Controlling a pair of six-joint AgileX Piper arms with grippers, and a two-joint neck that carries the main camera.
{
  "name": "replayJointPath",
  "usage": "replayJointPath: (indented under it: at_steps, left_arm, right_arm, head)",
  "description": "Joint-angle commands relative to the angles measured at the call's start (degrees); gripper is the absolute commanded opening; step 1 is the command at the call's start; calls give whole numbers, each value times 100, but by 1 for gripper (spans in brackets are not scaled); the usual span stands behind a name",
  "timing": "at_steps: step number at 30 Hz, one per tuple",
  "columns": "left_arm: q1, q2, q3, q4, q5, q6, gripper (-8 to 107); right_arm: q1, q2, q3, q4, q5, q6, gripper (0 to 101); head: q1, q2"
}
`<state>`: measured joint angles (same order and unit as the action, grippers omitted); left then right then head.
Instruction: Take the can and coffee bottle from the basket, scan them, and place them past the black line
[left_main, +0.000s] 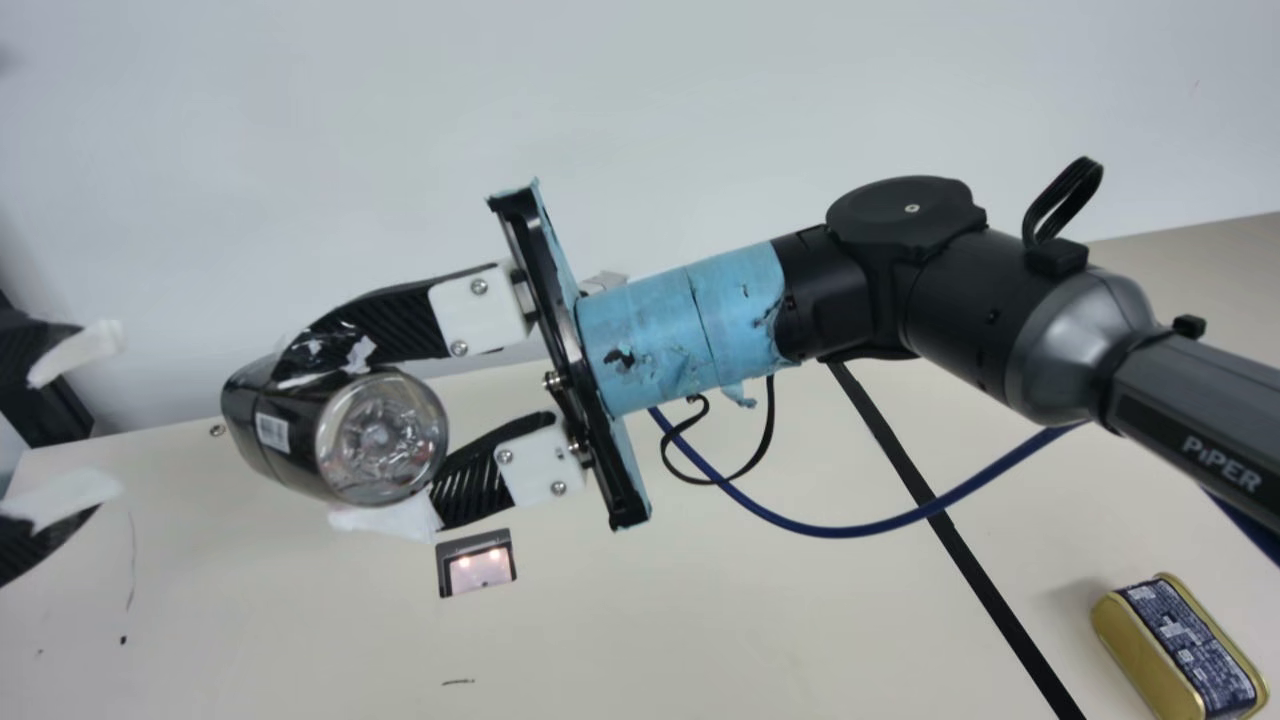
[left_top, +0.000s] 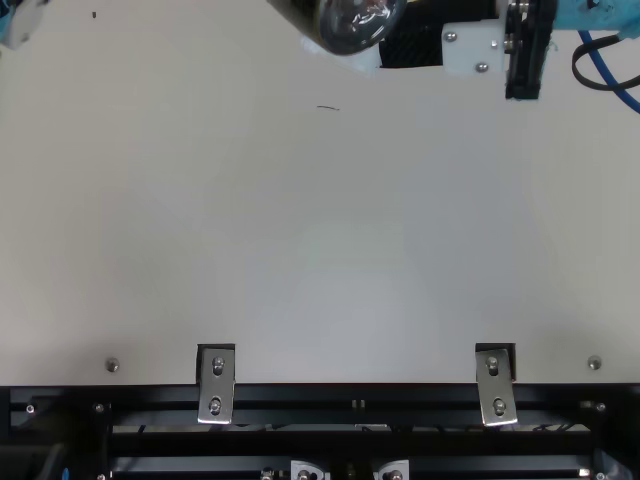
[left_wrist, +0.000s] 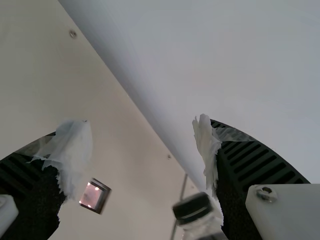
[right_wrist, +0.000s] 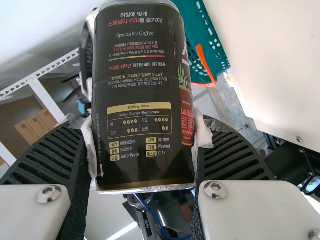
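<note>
In the main view my right gripper (left_main: 342, 435) is shut on the dark coffee bottle (left_main: 275, 425), held aloft lying roughly sideways, its clear base towards the neck camera. The right wrist view has this gripper (right_wrist: 145, 132) with the bottle's printed label (right_wrist: 140, 90) between its fingers. My left gripper (left_main: 97, 420) stands open at the main view's left edge, apart from the bottle. In its wrist view the left gripper (left_wrist: 142, 150) has the bottle's black cap (left_wrist: 192, 209) beside one finger. The gold can (left_main: 1180, 645) lies right of the black line (left_main: 960, 550).
A small lit scanner (left_main: 477, 565) is set at the table, below the bottle in the main view. The right arm's blue cable (left_main: 830, 530) hangs over the line. A teal basket (right_wrist: 200, 40) with an orange part shows in the right wrist view. A pale wall stands behind.
</note>
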<state>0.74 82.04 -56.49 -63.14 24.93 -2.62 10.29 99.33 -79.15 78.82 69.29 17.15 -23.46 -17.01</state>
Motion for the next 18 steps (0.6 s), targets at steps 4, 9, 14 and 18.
replayJointPath:
  at_steps: [4,9,14,18]
  left_arm:
    - [-31,0,10,923,-434,-277,90]
    - [-31,0,10,1661,-472,-301,90]
    - [-31,0,10,1715,-472,-301,90]
    - [-31,0,10,1715,-472,-301,90]
  right_arm:
    - [-19,-38,5,-187,-74,-48,0]
    - [-14,-165,-13,-540,-265,-164,0]
    - [133,-363,-60,-1253,-628,-333,0]
    - [357,-514,-94,-1975,-1021,-437,0]
  head:
    - [-152,-33]
    - [-152,-33]
    - [-152,-33]
    - [-152,-33]
